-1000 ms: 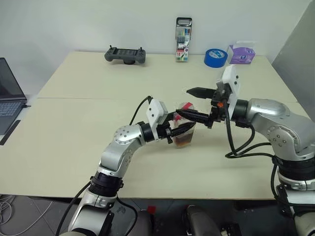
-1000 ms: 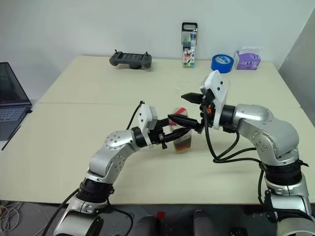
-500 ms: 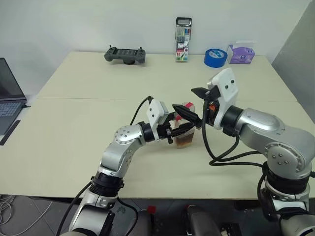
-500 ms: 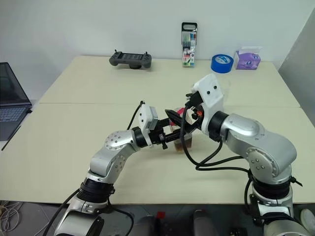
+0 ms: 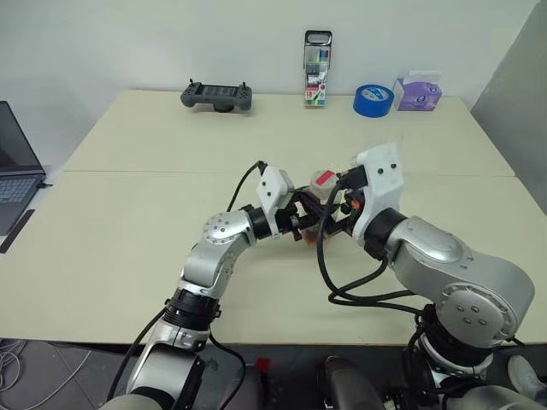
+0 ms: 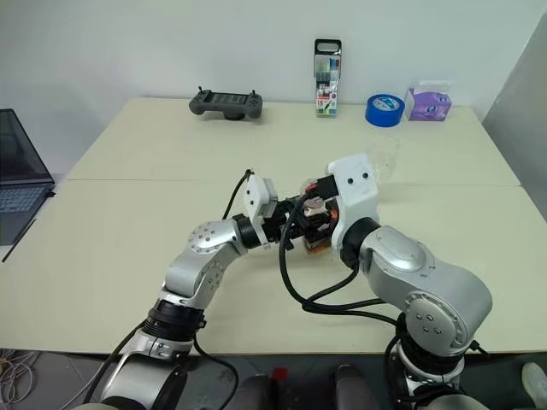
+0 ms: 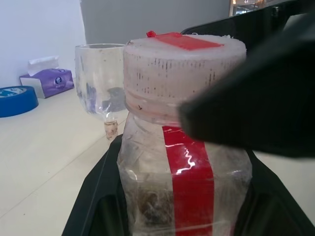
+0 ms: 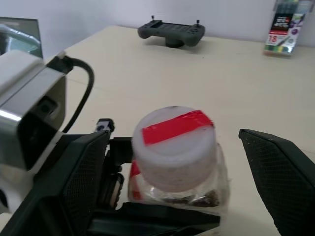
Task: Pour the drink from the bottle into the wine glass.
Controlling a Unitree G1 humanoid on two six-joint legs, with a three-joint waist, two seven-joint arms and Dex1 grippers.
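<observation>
The bottle (image 7: 184, 162) is a small clear plastic one with a red strip and a whitish cap (image 8: 174, 140) taped red. It stands upright at mid-table, and my left gripper (image 7: 182, 201) is shut on its body. The drink (image 8: 197, 199), dark brown, lies low in the bottle. My right gripper (image 8: 170, 133) is open, with one black finger (image 8: 74, 187) on each side of the cap and a gap to it on both sides. The wine glass (image 7: 98, 78) stands just beyond the bottle, partly hidden behind my right wrist (image 6: 386, 161).
Along the far edge of the table (image 5: 128, 222) lie a game controller (image 5: 217, 95), an upright marker case (image 5: 318, 58), a blue tape roll (image 5: 373, 99) and a purple tissue pack (image 5: 417, 94). A laptop (image 5: 17, 162) sits off the left side.
My right arm swung in from the right and its wrist turned, bringing the open gripper from beside the bottle to around the cap. The left gripper kept its hold in place.
</observation>
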